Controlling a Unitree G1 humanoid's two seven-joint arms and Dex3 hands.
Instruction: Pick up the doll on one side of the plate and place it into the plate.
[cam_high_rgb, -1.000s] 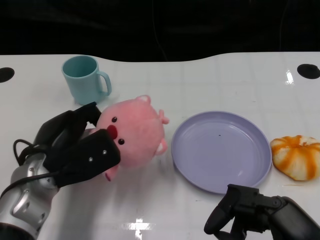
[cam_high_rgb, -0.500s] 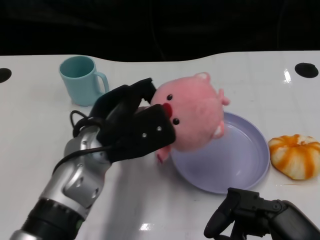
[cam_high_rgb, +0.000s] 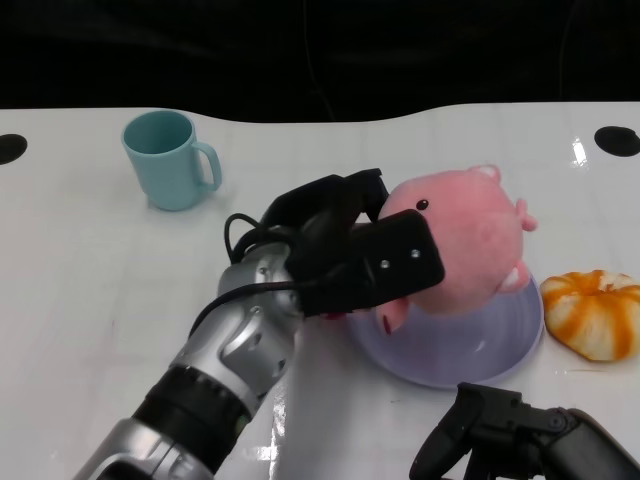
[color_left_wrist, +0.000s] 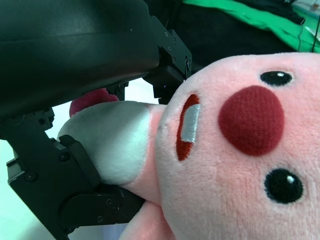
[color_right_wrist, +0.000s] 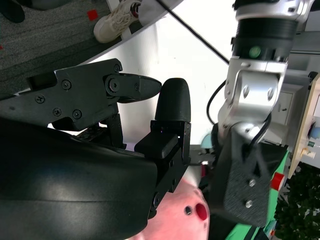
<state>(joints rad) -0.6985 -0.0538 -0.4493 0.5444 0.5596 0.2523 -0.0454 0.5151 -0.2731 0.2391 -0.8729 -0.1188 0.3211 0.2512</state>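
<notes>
Gripping: left hand (cam_high_rgb: 345, 255) clamped around the pink doll (cam_high_rgb: 460, 240), fingers wrapped on its near side, silver forearm reaching in from the lower left.
Doll: soft pink toy with black eyes and a red nose, held above the plate (cam_high_rgb: 500, 350), covering most of it in the head view; whether touching the plate, cannot tell.
Left wrist view: doll's face (color_left_wrist: 240, 150) close up, white belly patch pressed between the black fingers (color_left_wrist: 75, 175).
Plate: lavender, round, on the white worktop (cam_high_rgb: 80, 280), only its near rim showing under the doll.
Right hand (cam_high_rgb: 490, 440): raised above the near edge of the worktop, holding nothing, fingers closed together.
Mug (cam_high_rgb: 168, 160): teal, upright, handle to the right, well apart at the far left.
Pumpkin (cam_high_rgb: 595, 312): orange and white, just beside the plate's right edge.
</notes>
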